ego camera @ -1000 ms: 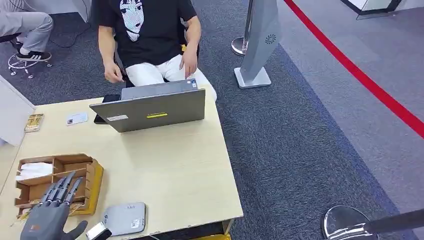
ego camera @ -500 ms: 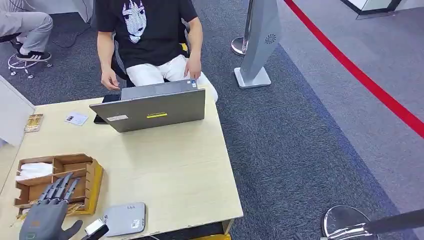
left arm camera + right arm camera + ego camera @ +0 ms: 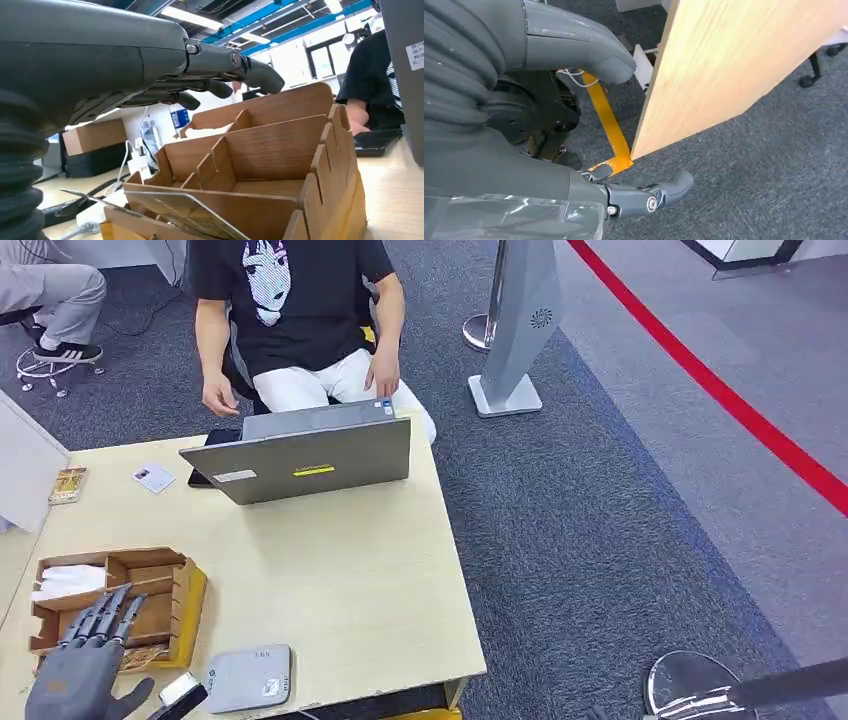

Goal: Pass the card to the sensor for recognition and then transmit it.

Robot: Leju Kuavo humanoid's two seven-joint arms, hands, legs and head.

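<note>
My left hand point(image 3: 85, 670) hovers at the table's near left corner, fingers straight and spread over the front of a wooden organiser box point(image 3: 185, 585), holding nothing. A patterned card point(image 3: 185, 212) leans in the box's front compartment, below my fingers point(image 3: 220, 75) and apart from them; the head view shows it as a card point(image 3: 143, 655). The grey flat sensor point(image 3: 248, 677) lies to the right of the box at the table's front edge. My right hand point(image 3: 574, 125) hangs beside the table's edge, above the carpet, with nothing in it.
A grey laptop point(image 3: 305, 455) stands open at the table's far side, with a person point(image 3: 295, 310) seated behind it. A small white card point(image 3: 153, 478) and a brown packet point(image 3: 68, 484) lie at the far left. A grey stand point(image 3: 520, 330) rises on the carpet beyond.
My left hand has shifted slightly to the left in the picture. The person has shifted a little behind the laptop.
</note>
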